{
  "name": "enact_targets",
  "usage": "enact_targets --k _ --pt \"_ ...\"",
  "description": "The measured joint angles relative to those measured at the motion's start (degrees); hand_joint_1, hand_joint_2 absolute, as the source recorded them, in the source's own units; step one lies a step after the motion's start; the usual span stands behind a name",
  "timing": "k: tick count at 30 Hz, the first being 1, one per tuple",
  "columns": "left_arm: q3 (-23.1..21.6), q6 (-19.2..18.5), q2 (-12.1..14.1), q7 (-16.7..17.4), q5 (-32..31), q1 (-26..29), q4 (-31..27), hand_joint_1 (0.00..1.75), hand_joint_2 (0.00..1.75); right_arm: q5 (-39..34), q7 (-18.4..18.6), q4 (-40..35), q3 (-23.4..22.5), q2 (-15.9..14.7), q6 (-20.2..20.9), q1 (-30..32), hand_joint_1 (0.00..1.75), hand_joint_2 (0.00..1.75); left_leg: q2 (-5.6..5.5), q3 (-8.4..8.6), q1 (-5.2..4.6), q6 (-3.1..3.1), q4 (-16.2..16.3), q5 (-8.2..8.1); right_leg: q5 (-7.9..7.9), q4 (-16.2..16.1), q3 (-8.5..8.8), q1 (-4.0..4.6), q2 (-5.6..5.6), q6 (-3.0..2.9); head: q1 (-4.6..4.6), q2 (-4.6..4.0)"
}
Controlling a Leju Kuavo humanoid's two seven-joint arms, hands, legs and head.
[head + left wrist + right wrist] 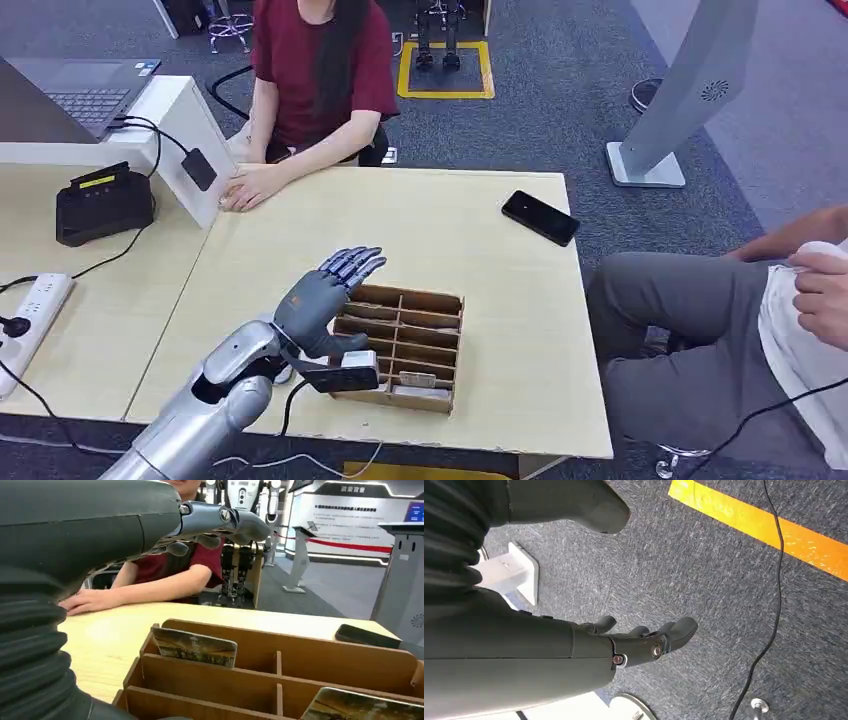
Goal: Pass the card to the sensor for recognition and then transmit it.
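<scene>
Your left robot hand (325, 300) hovers open, fingers apart, mid-frame over the slotted box (415, 345); right robot hand (644, 642) hangs empty, fingers loosely apart. Card (194, 646) looks thin, stiff, light, prob. slick; pinch the top edge above the divider.

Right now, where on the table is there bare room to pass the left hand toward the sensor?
Bare tabletop runs between the wooden card rack and the person's hand, left of the phone. The left hand hovers at the rack's left edge. It is well to the right of the black reader, cables and power strip.

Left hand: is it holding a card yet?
No, the left hand hovers empty over the wooden box, fingers apart.
</scene>
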Motion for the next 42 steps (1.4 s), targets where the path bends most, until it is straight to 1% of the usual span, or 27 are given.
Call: enact_targets --k 14,15,30,42 --pt "-0.13 0.11 0.0 -0.11 -0.15 -0.13 0.92 0.28 1.75 0.0 -0.11 0.0 -0.39 0.0 -0.07 0.0 0.0 1.75 0.0 0.0 0.0 0.0 0.0 0.0 0.0 0.0 0.0 0.0 0.0 0.0 0.0 0.0" --pt "-0.13 0.11 0.0 -0.11 -0.15 -0.13 0.94 1.75 1.75 0.0 -0.11 0.0 -0.39 0.0 -0.07 0.0 0.0 1.75 0.0 0.0 0.0 0.0 0.0 0.0 0.0 0.0 0.0 0.0 0.0 0.0 0.0 0.0" --pt "-0.15 0.31 -0.02 -0.09 -0.09 -0.41 1.22 1.75 1.75 0.0 -0.28 0.0 -0.44 0.0 -0.31 -0.01 0.0 1.75 0.01 0.0 0.0 0.0 0.0 0.0 0.0 0.0 0.01 0.0 0.0 0.0 0.0 0.0" --pt "-0.15 0.28 0.09 -0.11 0.07 -0.41 1.33 1.75 1.75 0.0 -1.42 0.0 -0.46 0.0 -1.12 -0.02 0.0 1.75 0.0 0.0 0.0 0.0 0.0 0.0 0.0 0.0 0.01 0.0 0.0 0.0 0.0 0.0"
